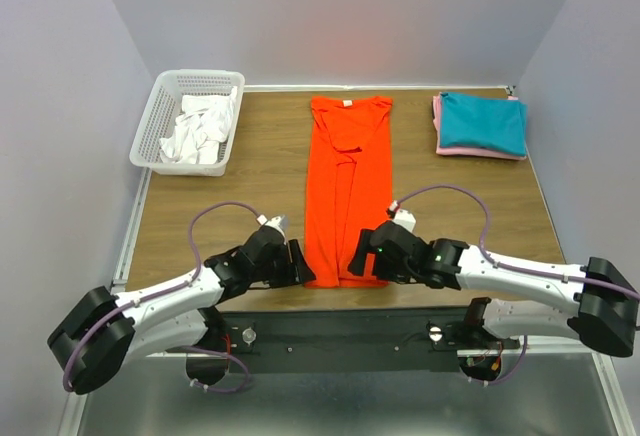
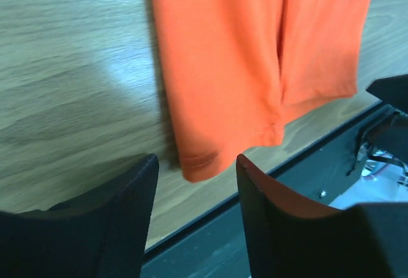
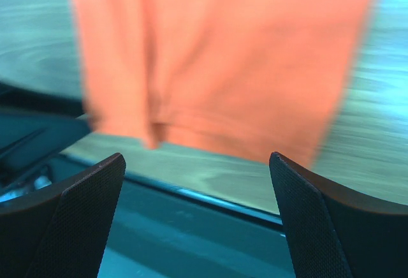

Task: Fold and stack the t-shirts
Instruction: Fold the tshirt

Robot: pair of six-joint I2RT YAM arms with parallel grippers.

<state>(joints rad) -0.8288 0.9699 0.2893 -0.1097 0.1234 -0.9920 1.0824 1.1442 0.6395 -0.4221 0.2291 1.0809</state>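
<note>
The orange-red t-shirt (image 1: 347, 181), folded into a long strip, lies mid-table with its long axis running from the far edge toward the arm bases, its near hem just ahead of both sets of fingers. The left gripper (image 1: 301, 268) waits at the hem's left corner and the right gripper (image 1: 362, 256) at its right corner, each with jaws apart and holding nothing (the left, bracketing its corner, looks the nearer to cloth).
</note>
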